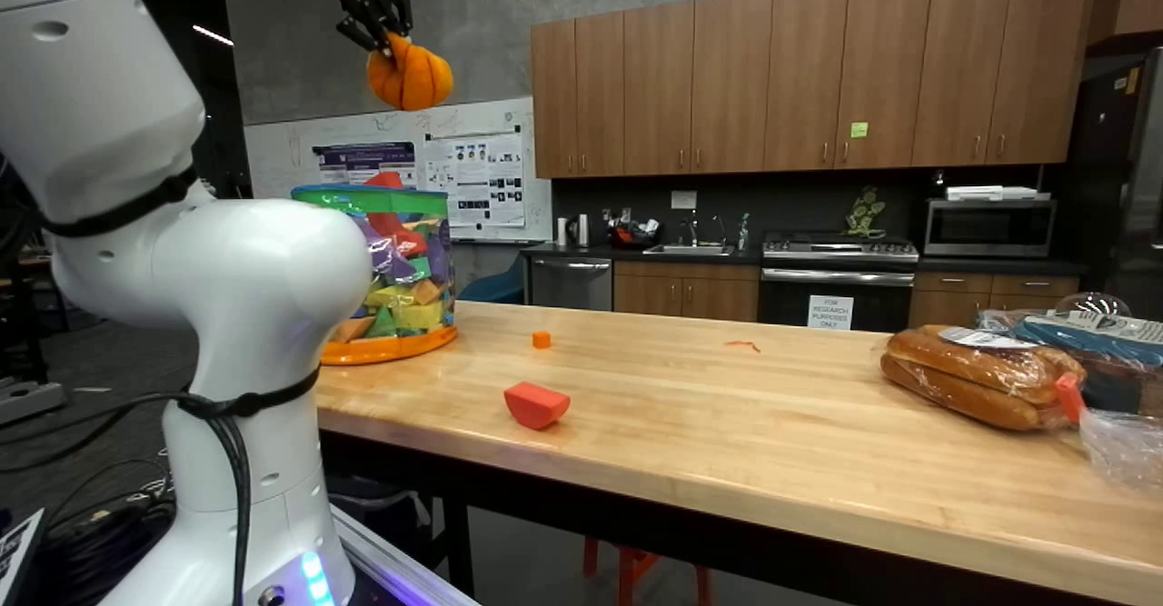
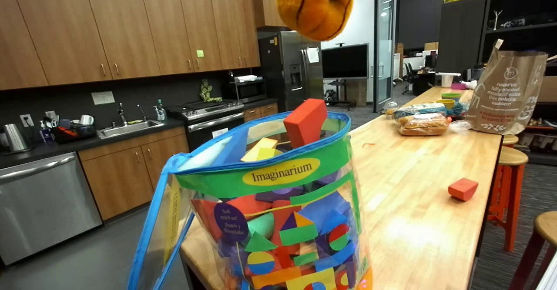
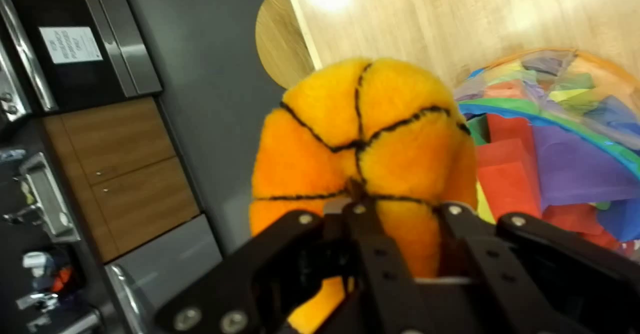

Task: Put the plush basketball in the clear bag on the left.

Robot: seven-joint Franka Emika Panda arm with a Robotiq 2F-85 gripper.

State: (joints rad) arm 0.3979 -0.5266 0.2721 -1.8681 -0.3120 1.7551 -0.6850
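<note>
The plush basketball, orange with dark seams, is up in the air in both exterior views (image 1: 420, 81) (image 2: 311, 14). It fills the middle of the wrist view (image 3: 400, 88). My gripper (image 1: 389, 41) is shut on the ball and pinches its upper side; the gripper's fingers also show in the wrist view (image 3: 400, 209). The clear bag (image 1: 418, 202) stands upright at the table's end, below the ball. Its green and blue rim shows in an exterior view (image 2: 209, 185) and right of the ball in the wrist view (image 3: 510, 105). The bag's top is open and its lid hangs aside.
Coloured blocks fill the bag; a red block (image 2: 307, 122) sticks up above its rim. A red half-round block (image 1: 536, 406) and a small orange cube (image 1: 541, 340) lie on the table (image 1: 690, 406). Bagged bread (image 1: 977, 377) and a brown paper bag (image 2: 504, 92) stand farther along.
</note>
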